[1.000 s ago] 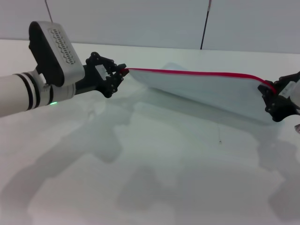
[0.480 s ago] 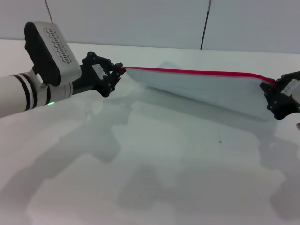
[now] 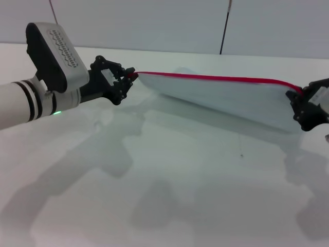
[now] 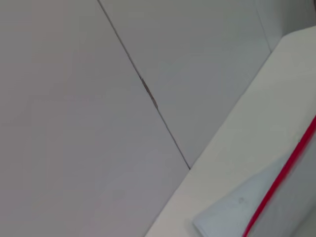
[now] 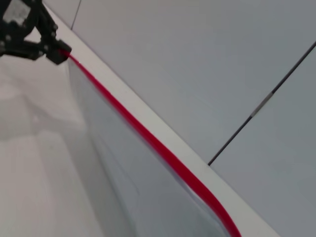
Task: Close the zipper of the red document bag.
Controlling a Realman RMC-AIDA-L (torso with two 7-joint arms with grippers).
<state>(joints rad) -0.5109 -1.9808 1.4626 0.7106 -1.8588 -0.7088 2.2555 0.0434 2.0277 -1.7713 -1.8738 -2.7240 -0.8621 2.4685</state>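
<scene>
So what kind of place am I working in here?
Probably a lab or test bench, not a home: a bare white table, plain grey wall panels behind it, and only the bag there, held up by its zipper between the left gripper and right gripper.

No text, label, brand, number or sign can be read in any of the views.
</scene>
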